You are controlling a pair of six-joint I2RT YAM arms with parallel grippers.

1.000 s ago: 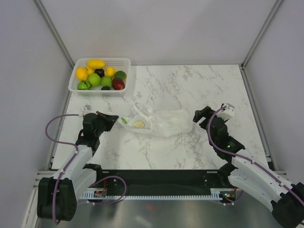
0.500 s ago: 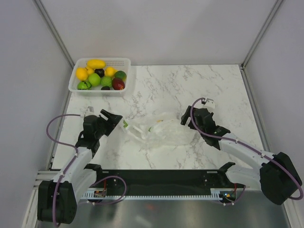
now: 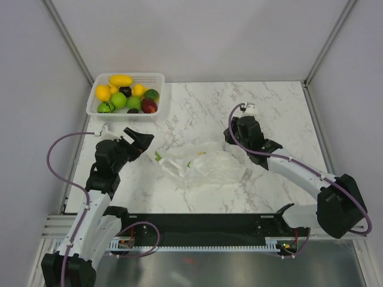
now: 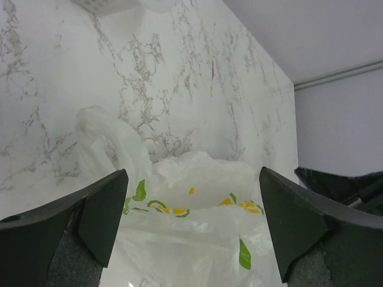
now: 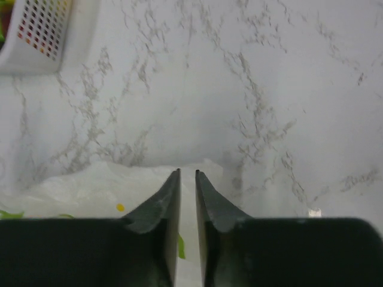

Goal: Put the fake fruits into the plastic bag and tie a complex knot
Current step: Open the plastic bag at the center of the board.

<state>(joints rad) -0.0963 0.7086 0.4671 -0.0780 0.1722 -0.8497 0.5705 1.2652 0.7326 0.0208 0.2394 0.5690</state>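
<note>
The left arm bends at the elbow and reaches right, its pincer spread wide just left of the bag, not touching it. The right arm stretches partway left along the counter. Its pincer is narrowed to a slit at the bag's far right edge (whether it grips film I cannot tell). The bag lies crumpled mid-counter. The fruits sit in the basket, far left.
</note>
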